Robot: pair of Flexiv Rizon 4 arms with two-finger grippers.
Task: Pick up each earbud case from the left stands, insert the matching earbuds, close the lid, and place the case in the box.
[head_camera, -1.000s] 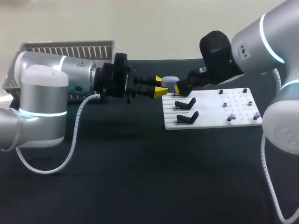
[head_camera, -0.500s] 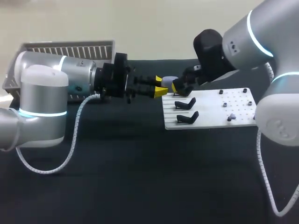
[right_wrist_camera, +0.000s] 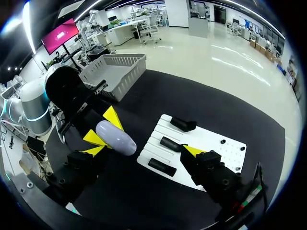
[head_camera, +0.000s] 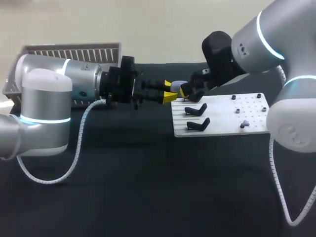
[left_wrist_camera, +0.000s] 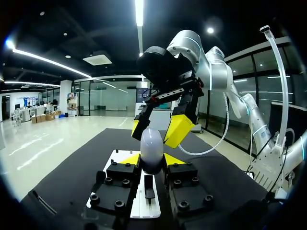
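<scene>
Earbud case (left_wrist_camera: 151, 146) pinched by left end effector (left_wrist_camera: 149, 159), right end effector (left_wrist_camera: 157, 129) straddling it

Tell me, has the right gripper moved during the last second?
Yes. Against the white board, the right gripper shifted left, closer to the earbud case in the left gripper.

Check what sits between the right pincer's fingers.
The earbud case, clamped in the left pincer, sits between the right pincer's open fingers, as the left wrist view shows.
</scene>
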